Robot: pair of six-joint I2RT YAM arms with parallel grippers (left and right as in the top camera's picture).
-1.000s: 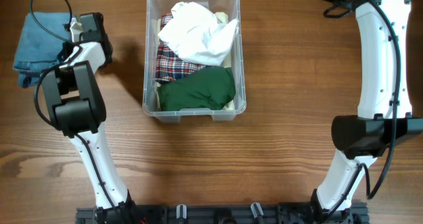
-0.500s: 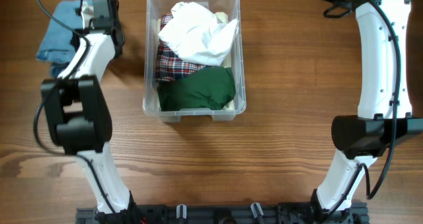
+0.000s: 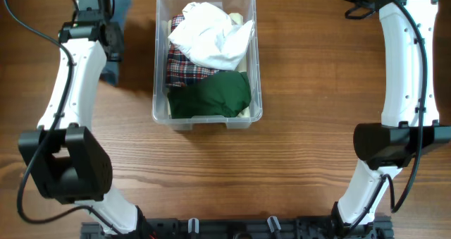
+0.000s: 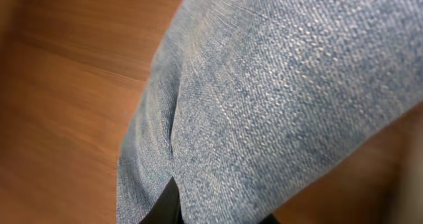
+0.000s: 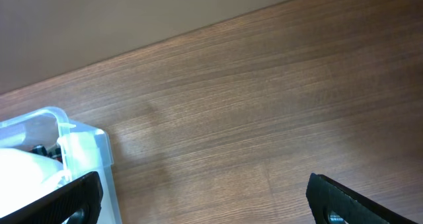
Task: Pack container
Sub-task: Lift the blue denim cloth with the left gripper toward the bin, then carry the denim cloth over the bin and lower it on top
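The container [image 3: 162, 111] is a clear tub at the table's upper middle. It holds a white cloth [image 3: 209, 36], a plaid cloth [image 3: 184, 68] and a folded green cloth [image 3: 211, 94]. My left gripper [image 3: 104, 1] is raised just left of the tub's far corner and is shut on a blue denim cloth [image 3: 110, 70] that hangs under it. In the left wrist view the denim cloth [image 4: 277, 85] fills about half the frame, with dark fingertips [image 4: 162, 207] at its lower edge. My right gripper [image 5: 211, 197] stands open over bare wood to the right of the container's corner [image 5: 73, 135].
The right arm [image 3: 405, 63] runs along the right side of the table, its wrist at the top edge. A black rail [image 3: 232, 228] lines the front edge. Brown wood [image 3: 303, 147] surrounds the tub on all sides.
My left gripper has lifted the blue denim cloth from the far left of the table and carried it right, close to the container's far left corner. The right arm has stayed still.
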